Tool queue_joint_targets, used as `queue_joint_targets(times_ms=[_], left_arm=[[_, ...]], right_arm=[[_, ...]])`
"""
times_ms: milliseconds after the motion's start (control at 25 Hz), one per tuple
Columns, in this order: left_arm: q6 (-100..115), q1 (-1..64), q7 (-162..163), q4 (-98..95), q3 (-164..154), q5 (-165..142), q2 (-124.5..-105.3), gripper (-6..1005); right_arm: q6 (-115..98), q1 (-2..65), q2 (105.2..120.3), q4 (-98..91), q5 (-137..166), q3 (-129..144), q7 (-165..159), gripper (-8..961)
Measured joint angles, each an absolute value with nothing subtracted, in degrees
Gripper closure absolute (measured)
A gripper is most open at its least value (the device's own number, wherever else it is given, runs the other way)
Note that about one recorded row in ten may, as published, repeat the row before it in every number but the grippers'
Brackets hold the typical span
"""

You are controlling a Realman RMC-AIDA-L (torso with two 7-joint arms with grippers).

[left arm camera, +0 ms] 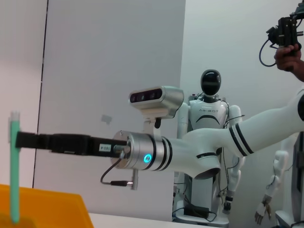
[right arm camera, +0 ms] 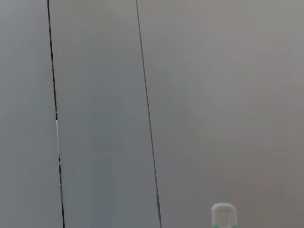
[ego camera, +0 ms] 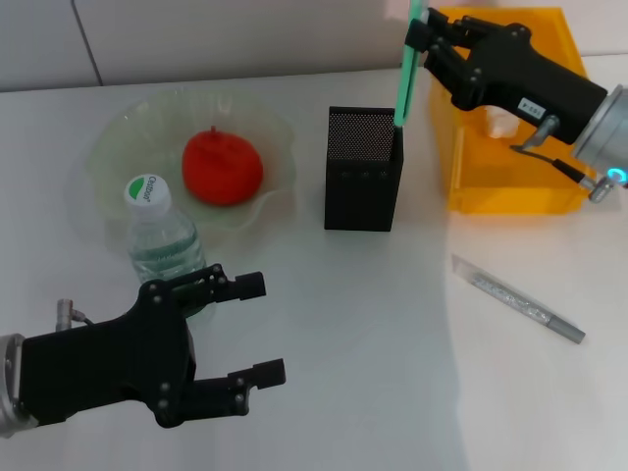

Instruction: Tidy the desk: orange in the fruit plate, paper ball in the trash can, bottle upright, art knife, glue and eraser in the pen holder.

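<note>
The white desk [ego camera: 324, 324] ran back to a pale panelled wall, with the pen holder [ego camera: 363, 169] near its middle. At about two o'clock from the holder the right gripper [ego camera: 420, 41] was clenched on a green stick [ego camera: 405, 69], probably the glue, held upright with its lower end still above the holder's rim at the corner nearest the gripper. The risk, as I judged it, was that corner entry: a slight tilt on letting go could catch the stick on the mesh edge, tip the light holder, or drop the stick toward the trash can [ego camera: 505, 118] at three o'clock. The left gripper [ego camera: 250, 329] hovered at seven o'clock, jaws spread and empty, close beside the upright bottle [ego camera: 157, 231]. The orange [ego camera: 222, 165] sat in the fruit plate [ego camera: 113, 137] at nine o'clock. The art knife [ego camera: 518, 298] lay on the desk at four o'clock.
</note>
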State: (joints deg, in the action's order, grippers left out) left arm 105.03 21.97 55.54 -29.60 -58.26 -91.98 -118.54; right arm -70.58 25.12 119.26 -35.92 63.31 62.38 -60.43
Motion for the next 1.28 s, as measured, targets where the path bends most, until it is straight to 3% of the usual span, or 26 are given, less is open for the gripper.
queue_joint_targets(times_ms=[440,1280], left_arm=[[105.80,21.70,54.04,-28.32,-58.54,-92.03,-118.56,200],[105.81,21.64,53.52,-28.30,-58.53,-91.92,-118.56,200]], right_arm=[[-69.29,30.89,119.10,-26.14,63.21,61.85,-54.42,783],[-67.35,30.79,119.27,-23.77,63.74,63.19,-53.08,762]])
